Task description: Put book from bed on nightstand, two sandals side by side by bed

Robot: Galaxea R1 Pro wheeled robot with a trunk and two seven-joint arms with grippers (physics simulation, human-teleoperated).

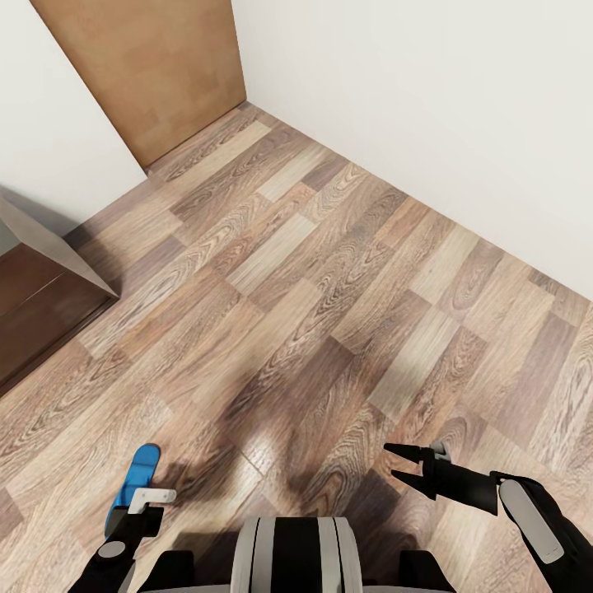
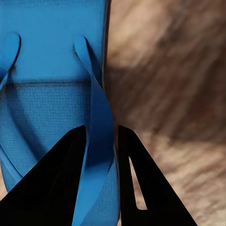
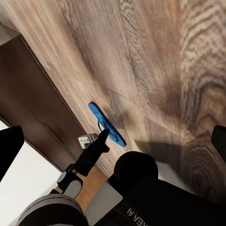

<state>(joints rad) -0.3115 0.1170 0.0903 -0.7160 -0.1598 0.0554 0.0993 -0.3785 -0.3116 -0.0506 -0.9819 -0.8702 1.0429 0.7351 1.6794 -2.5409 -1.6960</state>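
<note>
The sandal hangs low over the wood floor, its strap pinched in your left gripper. Keep that pinch firm and carry it level towards the bed at your left. Your right gripper is spread, holding nothing. Count: one sandal visible, two grippers.

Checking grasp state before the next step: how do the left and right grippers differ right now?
1. The left gripper has its jaws shut on a strap of a blue sandal; the right gripper holds nothing.
2. The left jaws are nearly closed; the right jaws stand open.
3. In the head view the left gripper's housing looks black, like the right's.

Both hang low over the wood-plank floor.
</note>
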